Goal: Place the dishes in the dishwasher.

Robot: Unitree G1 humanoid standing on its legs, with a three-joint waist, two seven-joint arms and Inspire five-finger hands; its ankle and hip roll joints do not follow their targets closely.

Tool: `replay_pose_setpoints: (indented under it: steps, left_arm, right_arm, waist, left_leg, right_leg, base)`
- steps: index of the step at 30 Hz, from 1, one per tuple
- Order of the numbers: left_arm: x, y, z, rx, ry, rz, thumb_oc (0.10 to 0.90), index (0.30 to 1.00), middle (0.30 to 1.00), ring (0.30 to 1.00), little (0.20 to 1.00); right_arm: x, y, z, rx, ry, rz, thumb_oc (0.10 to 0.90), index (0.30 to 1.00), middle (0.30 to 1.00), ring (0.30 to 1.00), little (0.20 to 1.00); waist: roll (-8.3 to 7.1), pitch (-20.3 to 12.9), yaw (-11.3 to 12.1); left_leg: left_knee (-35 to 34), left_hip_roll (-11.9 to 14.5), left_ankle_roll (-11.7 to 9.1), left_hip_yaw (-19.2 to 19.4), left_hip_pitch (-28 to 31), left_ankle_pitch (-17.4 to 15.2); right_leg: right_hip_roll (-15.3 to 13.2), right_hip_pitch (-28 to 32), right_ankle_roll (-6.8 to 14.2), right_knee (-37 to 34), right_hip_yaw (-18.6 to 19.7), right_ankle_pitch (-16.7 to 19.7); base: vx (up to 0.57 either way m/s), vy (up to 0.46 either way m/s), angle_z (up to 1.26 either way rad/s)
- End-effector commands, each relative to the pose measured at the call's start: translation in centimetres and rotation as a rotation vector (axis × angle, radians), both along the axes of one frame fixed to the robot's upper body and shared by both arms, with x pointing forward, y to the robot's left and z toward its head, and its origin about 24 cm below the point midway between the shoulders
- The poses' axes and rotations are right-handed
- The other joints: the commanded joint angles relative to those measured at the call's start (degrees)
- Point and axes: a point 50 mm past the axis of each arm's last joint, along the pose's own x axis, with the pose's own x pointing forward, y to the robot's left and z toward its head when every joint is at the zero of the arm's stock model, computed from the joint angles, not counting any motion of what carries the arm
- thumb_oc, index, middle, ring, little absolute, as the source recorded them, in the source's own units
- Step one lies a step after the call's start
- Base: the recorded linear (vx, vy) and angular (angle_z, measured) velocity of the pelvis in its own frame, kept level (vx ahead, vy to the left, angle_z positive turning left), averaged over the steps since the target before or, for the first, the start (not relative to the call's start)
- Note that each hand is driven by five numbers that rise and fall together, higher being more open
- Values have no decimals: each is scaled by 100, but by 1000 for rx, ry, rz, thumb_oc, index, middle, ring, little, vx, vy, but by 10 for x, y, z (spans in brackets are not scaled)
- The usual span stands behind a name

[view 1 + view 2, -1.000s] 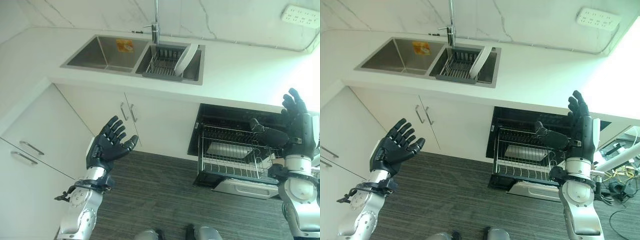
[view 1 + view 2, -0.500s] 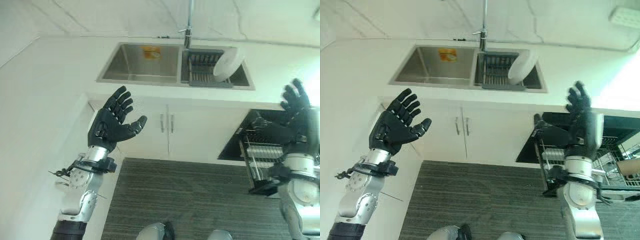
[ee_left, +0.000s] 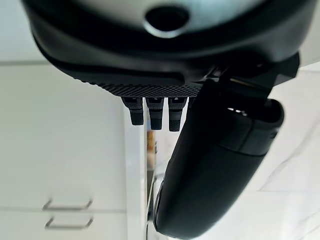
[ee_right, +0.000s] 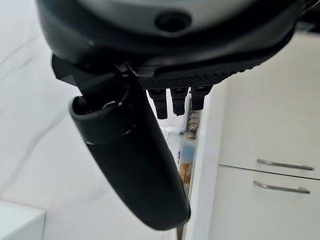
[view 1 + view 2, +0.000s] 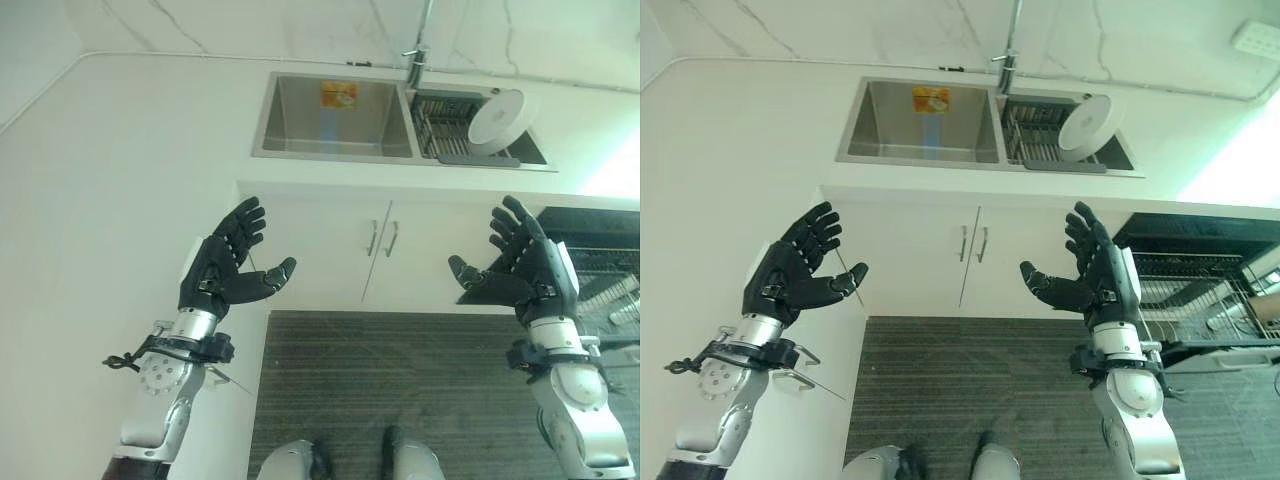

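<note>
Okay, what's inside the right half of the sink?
A dark dish rack sits in the sink's right basin, and a white plate leans on edge in it. The basin floor under the rack is covered.

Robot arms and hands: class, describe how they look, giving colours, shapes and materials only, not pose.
Both arms are silver-grey metal with rounded joint housings and a dark collar at each wrist. The left hand and right hand are dark and textured, with segmented fingers and a thick thumb; each has a pale panel on its back. Thin dark wires stick out at the left wrist.
</note>
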Motion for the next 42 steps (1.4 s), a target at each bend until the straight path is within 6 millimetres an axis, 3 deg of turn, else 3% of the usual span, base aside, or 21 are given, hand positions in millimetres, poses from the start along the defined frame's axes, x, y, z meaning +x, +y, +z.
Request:
replay_pose_setpoints:
  steps: [1,7,10,13,16,17,18,19,20,21,22,23,29,35,36,37,40,41,42]
  left_arm:
    - [-4,-18,57,2,-315,-95,800,900,900,900,900]
    - [-6,-20,55,-10,-325,-109,800,900,900,900,900]
    - [-4,-22,53,-15,-326,-117,800,900,900,900,900]
    - [-3,-27,52,-13,-325,-126,800,900,900,900,900]
    - [-2,-29,48,-17,-315,-136,800,900,900,900,900]
    - [-3,-28,46,-18,-310,-135,800,900,900,900,900]
    - [-4,-28,45,-21,-305,-136,800,900,900,900,900]
    - [-5,-28,44,-22,-301,-133,800,900,900,900,900]
    - [-6,-29,43,-19,-301,-132,800,900,900,900,900]
    - [-6,-30,43,-22,-304,-131,800,900,900,900,900]
    - [-5,-30,43,-24,-305,-131,800,900,900,900,900]
    - [-4,-32,46,-35,-317,-131,800,900,900,900,900]
    - [-3,-37,55,-8,-360,-120,800,900,900,900,900]
    - [-2,-41,64,42,-412,-136,800,900,900,900,900]
    - [-3,-42,68,57,-438,-138,800,900,900,900,900]
    - [-6,-43,72,80,-480,-139,800,900,900,900,900]
    - [-9,-45,83,85,-545,-157,800,900,900,900,900]
    - [-9,-48,87,85,-571,-179,800,900,900,900,900]
    - [-9,-48,87,84,-574,-182,800,900,900,900,900]
  right_arm:
    - [5,-8,57,-31,-294,-9,800,900,900,900,900]
    - [2,-9,54,-24,-285,1,800,900,900,900,900]
    - [3,-9,52,-18,-285,10,800,900,900,900,900]
    - [3,-6,52,-9,-286,30,800,900,900,900,900]
    - [3,-6,49,-2,-282,33,800,900,900,900,900]
    - [3,-4,49,9,-279,35,800,900,900,900,900]
    - [4,-2,49,16,-276,36,800,900,900,900,900]
    - [6,3,48,19,-270,40,800,900,900,900,900]
    - [8,6,47,20,-266,45,800,900,900,900,900]
    - [8,8,45,16,-266,52,800,900,900,900,900]
    - [8,9,45,13,-266,52,800,900,900,900,900]
    - [6,8,46,1,-269,51,800,900,900,900,900]
    - [-1,5,55,1,-309,96,800,900,900,900,900]
    - [3,4,54,42,-284,102,800,900,900,900,900]
    - [4,5,54,56,-287,109,775,862,862,862,862]
    - [4,8,55,55,-295,126,800,900,900,900,900]
    - [4,11,58,49,-311,122,800,900,900,900,900]
    - [5,12,58,56,-317,121,800,900,900,900,900]
    - [5,12,59,57,-319,121,800,900,900,900,900]
  waist:
    - [84,-549,-21]
    - [12,-490,-72]
    - [-111,-444,-76]
    - [-192,-340,-82]
    - [-154,-247,-48]
    - [-145,-210,49]
    - [-142,-202,88]
    - [-55,-217,118]
    - [0,-198,139]
    - [160,-186,124]
    - [190,-198,122]
    - [276,-237,147]
    - [251,-459,87]
    - [204,-553,139]
    - [191,-545,170]
    - [182,-543,196]
    - [144,-544,206]
    - [199,-518,172]
    - [202,-506,165]
  left_leg:
    - [-725,442,-568,-90,652,24]
    - [-725,502,-715,-103,884,425]
    - [-697,382,-761,-108,1156,1015]
    - [406,536,-819,-164,851,1359]
    - [1116,491,-725,-431,324,1227]
    - [823,139,-602,-607,99,1129]
    - [583,36,-574,-589,113,1107]
    - [-381,-41,-583,-468,155,1143]
    - [-725,-57,-598,-388,143,1138]
    - [-725,47,-639,-295,-163,942]
    - [-725,56,-641,-275,-211,915]
    - [-725,116,-687,-247,-485,1037]
    - [-725,42,-539,-386,-372,679]
    - [-725,-48,-454,-473,-177,537]
    - [-725,-57,-434,-502,-143,510]
    - [-725,-59,-412,-505,-119,486]
    - [-725,-109,-311,-517,-78,408]
    - [-725,-83,-257,-599,-11,353]
    - [-725,-92,-242,-610,-10,355]
  right_leg:
    - [314,491,62,-509,-174,-108]
    - [503,635,-139,-509,62,-237]
    - [512,705,-262,-509,244,-259]
    - [605,800,-434,-509,402,-293]
    - [751,938,-497,-509,488,-325]
    - [808,969,-437,-509,597,-335]
    - [832,992,-406,-509,654,-369]
    - [927,1017,-338,-509,693,-430]
    - [984,1063,-300,-509,735,-481]
    - [1124,1143,-260,-509,680,-548]
    - [1142,1151,-247,-509,668,-561]
    - [1210,1322,-239,-509,569,-690]
    - [1154,1443,-153,-509,543,-783]
    - [1020,1493,-114,-509,364,-772]
    - [991,1525,-99,-509,301,-765]
    - [973,1575,-76,-509,222,-735]
    - [976,1697,101,-509,60,-281]
    - [1078,1689,293,-131,-111,305]
    - [1059,1619,322,-8,-119,330]
  base:
    - [236,-391,12]
    - [159,-257,-11]
    - [145,-204,-32]
    - [107,-207,-28]
    - [128,-92,-26]
    - [156,16,-16]
    - [213,71,-12]
    - [216,104,-35]
    - [237,158,-42]
    - [178,120,-44]
    - [278,151,-21]
    - [241,110,-13]
    - [269,148,-29]
    - [187,131,-6]
    - [193,212,10]
    - [185,229,-1]
    - [150,211,7]
    - [124,199,10]
    - [102,219,3]
